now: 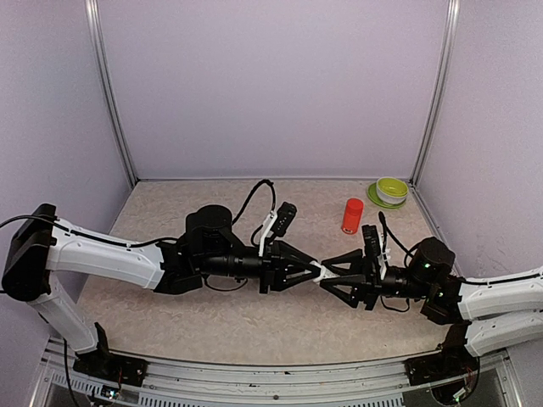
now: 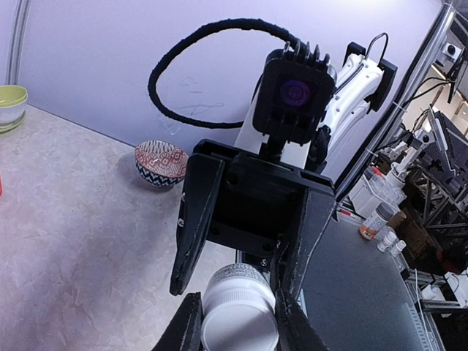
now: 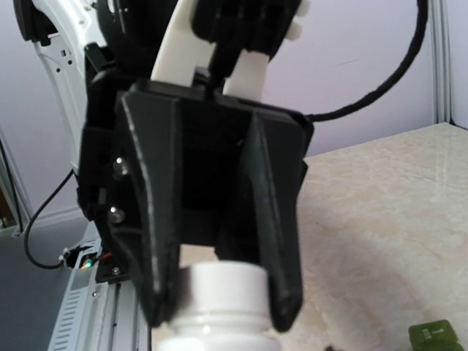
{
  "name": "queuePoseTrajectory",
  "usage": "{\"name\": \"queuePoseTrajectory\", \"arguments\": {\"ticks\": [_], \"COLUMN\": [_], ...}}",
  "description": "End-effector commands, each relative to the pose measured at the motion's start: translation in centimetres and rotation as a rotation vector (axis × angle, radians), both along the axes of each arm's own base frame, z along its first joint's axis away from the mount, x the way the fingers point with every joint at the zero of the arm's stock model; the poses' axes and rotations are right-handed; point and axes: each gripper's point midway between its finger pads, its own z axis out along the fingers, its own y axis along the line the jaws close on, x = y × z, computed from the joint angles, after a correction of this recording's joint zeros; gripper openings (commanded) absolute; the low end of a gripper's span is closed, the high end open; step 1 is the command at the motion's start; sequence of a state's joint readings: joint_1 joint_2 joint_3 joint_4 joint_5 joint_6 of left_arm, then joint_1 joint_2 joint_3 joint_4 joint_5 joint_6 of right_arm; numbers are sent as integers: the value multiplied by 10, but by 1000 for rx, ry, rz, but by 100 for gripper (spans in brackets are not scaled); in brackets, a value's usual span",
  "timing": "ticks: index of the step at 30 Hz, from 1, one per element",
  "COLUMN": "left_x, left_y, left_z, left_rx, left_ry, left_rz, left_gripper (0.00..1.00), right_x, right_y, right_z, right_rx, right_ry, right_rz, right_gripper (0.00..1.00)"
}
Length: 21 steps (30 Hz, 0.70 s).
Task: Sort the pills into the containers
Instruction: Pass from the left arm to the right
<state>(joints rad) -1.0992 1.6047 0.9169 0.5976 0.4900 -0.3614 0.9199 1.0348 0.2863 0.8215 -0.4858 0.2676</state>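
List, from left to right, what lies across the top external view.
left pincer → small white bottle → red-orange bottle → green bowl

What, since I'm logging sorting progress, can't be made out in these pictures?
- No pills show in any view. The white-capped bottle is wrapped by the jaws of the left gripper and right gripper, which hide its contents.
- The containers: seen in the right wrist view only, as a blurred green corner cut off by the bottom edge. The lids are unreadable.
- The red-orange bottle: in the top view, too small to see its contents.
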Motion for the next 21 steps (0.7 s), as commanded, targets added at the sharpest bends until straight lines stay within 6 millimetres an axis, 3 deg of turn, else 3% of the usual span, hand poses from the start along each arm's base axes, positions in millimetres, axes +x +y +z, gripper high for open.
{"name": "queuePoseTrajectory", "arguments": {"ticks": [1,9,15,21], "left_x": [-4,-3,-4,-4], "left_y": [0,1,0,0], "left_z": [6,9,9,10], "left_rx": [-37,-47,-48,-56], "left_ry": [-16,6,7,11], "left_rz": [-9,-4,-6,-8], "left_gripper": [7,6,6,6], "right_x": [0,4,6,9], "right_y": [3,2,0,2], "right_z": [19,14,15,10], "right_rx": [47,34,41,23], "right_ry": [-29,-20,-18,-5], "right_rz": [2,-18,-37,-47], "right_gripper": [52,58,58,67]}}
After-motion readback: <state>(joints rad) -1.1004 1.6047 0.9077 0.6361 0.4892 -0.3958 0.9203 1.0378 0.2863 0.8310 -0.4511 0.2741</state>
